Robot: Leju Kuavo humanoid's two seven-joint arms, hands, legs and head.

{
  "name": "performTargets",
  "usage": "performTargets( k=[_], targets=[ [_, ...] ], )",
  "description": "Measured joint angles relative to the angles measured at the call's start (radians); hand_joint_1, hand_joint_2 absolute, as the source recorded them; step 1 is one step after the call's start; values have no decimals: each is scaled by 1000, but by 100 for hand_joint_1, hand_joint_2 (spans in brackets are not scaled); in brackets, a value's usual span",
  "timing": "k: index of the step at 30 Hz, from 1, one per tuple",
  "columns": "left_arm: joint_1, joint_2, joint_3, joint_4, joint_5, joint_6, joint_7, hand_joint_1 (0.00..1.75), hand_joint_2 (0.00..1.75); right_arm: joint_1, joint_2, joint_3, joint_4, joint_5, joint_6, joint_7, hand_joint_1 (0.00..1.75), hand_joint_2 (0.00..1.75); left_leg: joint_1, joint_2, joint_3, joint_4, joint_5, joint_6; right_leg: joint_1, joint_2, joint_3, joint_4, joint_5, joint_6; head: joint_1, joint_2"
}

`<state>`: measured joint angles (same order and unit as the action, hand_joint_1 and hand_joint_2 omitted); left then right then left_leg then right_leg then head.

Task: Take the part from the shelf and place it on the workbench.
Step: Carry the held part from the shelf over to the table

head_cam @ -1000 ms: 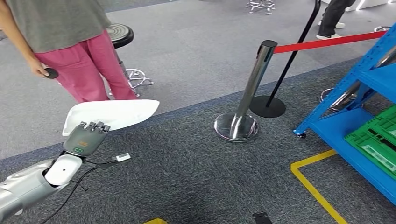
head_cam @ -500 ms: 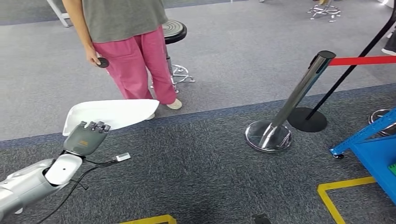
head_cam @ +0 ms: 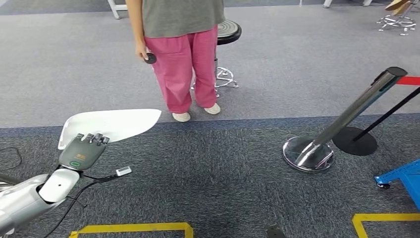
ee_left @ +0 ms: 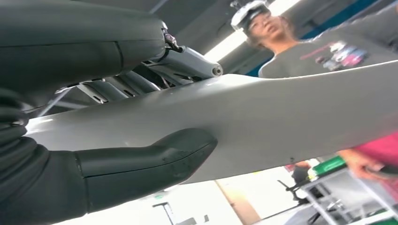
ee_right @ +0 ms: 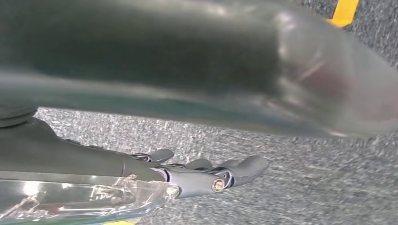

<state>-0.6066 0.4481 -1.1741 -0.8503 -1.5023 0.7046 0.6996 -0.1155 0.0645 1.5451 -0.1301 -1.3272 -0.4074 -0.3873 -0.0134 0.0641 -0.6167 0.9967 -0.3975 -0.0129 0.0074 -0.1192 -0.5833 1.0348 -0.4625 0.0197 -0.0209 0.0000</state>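
Note:
The part is a white, flat, leaf-shaped shell (head_cam: pixel 111 124), carried above the dark carpet at the left of the head view. My left hand (head_cam: pixel 81 151) grips its near edge, with the fingers curled over the rim. In the left wrist view the grey thumb (ee_left: pixel 155 161) presses against one face of the white shell (ee_left: pixel 281 117) and the fingers lie on the other. My right hand (ee_right: pixel 187 173) hangs over the carpet with its fingers stretched out and nothing in them. One blue corner of the shelf (head_cam: pixel 401 176) shows at the right edge.
A person in pink trousers (head_cam: pixel 183 64) stands ahead holding a small dark disc (head_cam: pixel 150 58), in front of a black stool (head_cam: pixel 225 32). A tilted chrome barrier post (head_cam: pixel 346 119) with a red belt (head_cam: pixel 408 80) stands to the right. Yellow floor tape (head_cam: pixel 133 228) runs near my feet.
The camera has turned left: the person, post and shelf have slid right, and the shelf is almost out of the picture. My left hand still holds the white shell the same way.

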Motion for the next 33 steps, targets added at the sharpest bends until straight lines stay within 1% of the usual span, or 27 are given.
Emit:
performTargets(
  k=[1,3,4,5,6,7,8,9,10,12,13,14,16,17,18,20,21,22,23,24,25,27,28,29,31,32,33],
  targets=[
    [3,4,1,-1,0,0,0,175,175,-2,1,0,0,0,0,0,0,0,2,-13,0,-3,2,5,-1,3,1,2,-4,6,0,0],
    [5,8,3,-4,0,0,0,175,175,-4,1,2,0,0,0,1,0,0,8,-38,2,-7,5,16,-6,48,-19,49,-33,16,4,0],
    [5,9,4,-6,0,0,0,175,175,-4,2,3,0,1,-1,2,0,0,10,-49,2,-7,6,21,-8,82,-46,104,-61,20,7,0],
    [5,8,4,-7,0,0,0,175,175,-2,2,4,0,1,-1,3,0,0,11,-62,2,-7,6,24,-9,103,-80,173,-91,22,9,0],
    [6,8,4,-7,0,0,0,175,175,1,2,5,0,1,-1,4,0,0,11,-76,2,-7,6,26,-9,112,-114,238,-113,24,11,0],
    [9,8,4,-8,0,0,0,175,175,3,2,5,0,1,-1,5,0,0,11,-92,2,-7,6,27,-9,116,-138,278,-120,25,11,0],
    [11,7,4,-9,0,0,0,175,175,4,2,6,0,1,-1,5,0,0,12,-108,2,-6,6,27,-9,118,-145,281,-107,25,12,0],
    [12,7,3,-9,0,0,0,175,175,4,2,6,0,1,-1,5,0,0,13,-123,2,-6,6,26,-10,121,-133,245,-78,24,12,0],
    [13,7,3,-10,0,0,0,175,175,2,2,6,0,1,-1,5,0,0,14,-138,3,-5,6,24,-12,130,-107,183,-41,24,12,0],
    [12,8,4,-11,0,0,0,175,175,-1,2,7,0,2,-1,6,0,0,15,-163,-1,0,6,14,-20,174,-48,59,6,23,11,0],
    [11,9,4,-11,0,0,0,175,175,-1,3,7,0,3,-1,6,0,0,16,-174,-4,1,8,8,-22,189,-30,25,14,21,11,0],
    [11,11,5,-11,0,0,0,175,175,-2,3,7,0,4,-1,7,0,0,17,-185,-8,1,10,1,-22,195,-22,12,12,16,11,0],
    [15,17,5,-11,0,0,0,175,175,-2,4,8,0,7,-1,8,0,0,21,-199,-13,-2,14,-10,-20,175,-19,9,15,1,11,0],
    [18,22,6,-11,0,0,0,175,175,-4,5,8,0,10,0,8,0,0,21,-185,-18,5,8,-14,-19,166,-18,6,17,-7,8,0],
    [19,27,7,-12,0,0,0,175,175,-5,5,9,0,14,0,8,0,0,20,-161,-32,32,-10,-18,-19,156,-17,3,19,-13,6,0],
    [21,34,12,-16,0,0,0,175,175,-4,6,11,0,22,-1,14,0,0,16,-101,-87,146,-69,-23,-15,133,-16,-1,19,-22,1,0],
    [24,36,15,-20,0,0,0,175,175,-3,7,12,0,25,-1,19,0,0,17,-87,-121,214,-97,-25,-14,120,-16,-1,18,-25,1,0],
    [29,40,18,-24,0,0,0,175,175,-3,7,12,0,27,-2,25,0,0,17,-81,-146,264,-112,-26,-12,107,-16,-1,16,-27,1,0],
    [36,46,21,-27,0,0,0,175,175,-5,9,12,0,30,-4,33,0,0,17,-78,-154,280,-108,-26,-12,94,-15,-1,15,-28,1,0],
    [42,53,25,-31,0,0,0,175,175,-6,12,12,0,33,-5,39,0,0,17,-74,-143,258,-87,-26,-11,81,-14,-1,13,-28,0,0],
    [46,61,30,-35,0,0,0,175,175,-9,15,12,0,36,-6,44,0,0,16,-64,-113,202,-54,-24,-11,69,-11,-1,11,-26,0,0],
    [47,74,41,-45,0,0,0,175,175,-11,23,13,0,41,-7,49,0,0,8,-16,-40,67,-3,-17,-6,46,-5,1,4,-20,-1,0],
    [47,79,45,-50,0,0,0,175,175,-12,25,13,0,42,-8,50,0,0,4,1,-17,23,7,-12,-3,35,-2,1,0,-15,0,0],
    [48,84,49,-54,0,0,0,175,175,-14,27,13,-1,44,-8,51,0,0,0,9,-6,2,7,-7,1,23,1,0,-4,-11,-1,0],
    [58,96,54,-60,0,0,0,175,175,-17,30,13,-1,47,-9,52,0,0,1,-15,-5,-5,6,4,3,2,8,-3,-10,-3,-1,0],
    [62,103,56,-63,0,0,0,175,175,-20,31,13,-1,49,-9,52,0,0,4,-27,-3,-7,6,9,1,13,8,4,-18,2,0,0],
    [65,109,60,-66,0,0,0,175,175,-21,32,13,-1,50,-9,52,0,0,7,-39,-1,-9,7,15,0,34,0,26,-32,8,2,0]
  ],
)
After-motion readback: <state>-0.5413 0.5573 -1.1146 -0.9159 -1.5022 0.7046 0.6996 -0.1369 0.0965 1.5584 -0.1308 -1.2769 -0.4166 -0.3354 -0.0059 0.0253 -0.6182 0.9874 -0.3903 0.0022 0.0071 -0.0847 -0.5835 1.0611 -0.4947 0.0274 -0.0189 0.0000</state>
